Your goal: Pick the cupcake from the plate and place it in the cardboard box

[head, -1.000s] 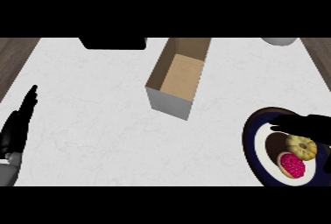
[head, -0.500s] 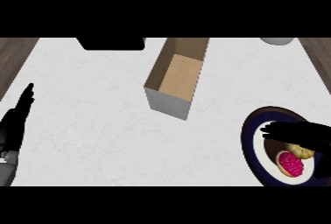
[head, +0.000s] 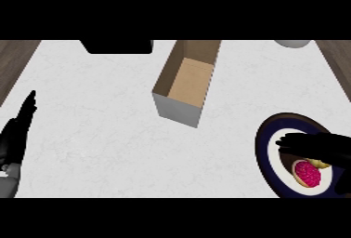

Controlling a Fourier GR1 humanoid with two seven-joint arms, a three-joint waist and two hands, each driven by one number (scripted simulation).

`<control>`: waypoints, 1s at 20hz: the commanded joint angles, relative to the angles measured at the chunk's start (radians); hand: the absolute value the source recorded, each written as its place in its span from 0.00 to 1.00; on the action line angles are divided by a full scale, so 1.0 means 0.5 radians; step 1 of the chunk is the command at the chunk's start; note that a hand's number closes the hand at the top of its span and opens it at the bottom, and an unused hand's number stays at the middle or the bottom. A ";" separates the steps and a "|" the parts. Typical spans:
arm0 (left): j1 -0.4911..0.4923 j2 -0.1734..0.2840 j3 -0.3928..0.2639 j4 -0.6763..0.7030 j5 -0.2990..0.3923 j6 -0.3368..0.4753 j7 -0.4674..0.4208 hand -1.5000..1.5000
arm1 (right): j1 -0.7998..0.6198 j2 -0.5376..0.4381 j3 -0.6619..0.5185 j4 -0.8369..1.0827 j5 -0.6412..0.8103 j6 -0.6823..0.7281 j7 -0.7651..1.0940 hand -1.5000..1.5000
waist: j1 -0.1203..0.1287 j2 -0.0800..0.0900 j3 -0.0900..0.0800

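The cupcake [head: 308, 173], pink on top, lies beside a separate yellow item on a dark-rimmed plate [head: 264, 145] at the counter's right edge. My right hand [head: 321, 147] hovers over the plate just beyond the cupcake, fingers stretched to the left, and hides most of the yellow item. It looks open, and I cannot see any finger curled round the cupcake. The cardboard box [head: 186, 83] stands open-topped at the upper middle, with nothing inside. My left hand [head: 16, 135] rests open at the left edge, fingers up.
A black object [head: 116, 46] sits at the counter's far edge, left of the box. A pale round vessel [head: 293, 43] shows at the top right. Dark wood borders the white counter [head: 103, 139] on both sides.
My right hand has slid down and slightly left over the plate, covering more of the yellow item beside the cupcake. The cupcake, box and left hand have stayed put.
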 commanded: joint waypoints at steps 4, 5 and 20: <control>-0.012 -0.036 0.078 0.062 -0.031 -0.091 -0.074 0.50 | 0.119 -0.054 0.021 -0.262 0.119 0.201 0.098 0.00 | 0.001 0.001 -0.001; 0.062 -0.091 0.045 -0.025 -0.084 -0.027 -0.018 0.50 | 0.221 -0.056 0.006 -0.276 0.167 0.075 0.076 0.00 | 0.000 0.000 0.000; -0.003 -0.142 0.168 -0.005 -0.170 -0.148 0.002 0.50 | 0.240 0.363 -0.224 -0.049 0.356 -0.406 0.138 1.00 | -0.002 0.002 0.001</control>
